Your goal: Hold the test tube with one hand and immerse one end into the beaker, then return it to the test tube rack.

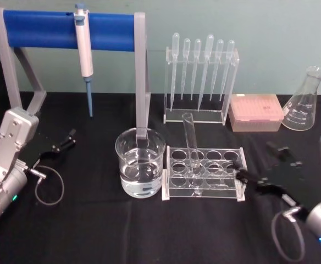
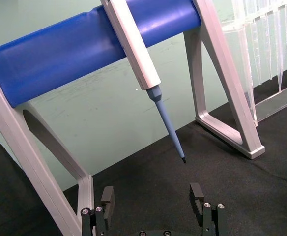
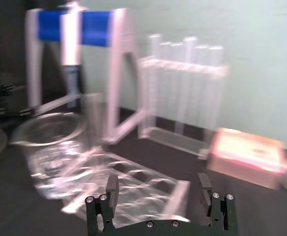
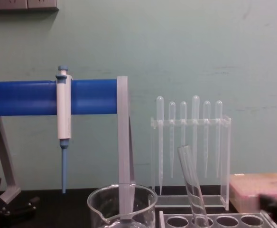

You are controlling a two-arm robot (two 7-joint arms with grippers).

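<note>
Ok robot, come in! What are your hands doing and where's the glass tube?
Left gripper open, idle at table's left. Right gripper open, beside the rack. Test tube leaning in rack, released. Beaker holds water; path clear.

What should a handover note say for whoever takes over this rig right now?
Left gripper: jaws open, empty, parked on the table's left side near the blue-barred stand.
Right gripper: jaws open, empty, just right of the clear acrylic rack.
Clear glass test tube: leaning in the rack, ungrasped.
Wide glass beaker: holds clear liquid, left of the rack.
Done: tube dipped in beaker and returned to rack.
Left: draw the right arm back.
</note>
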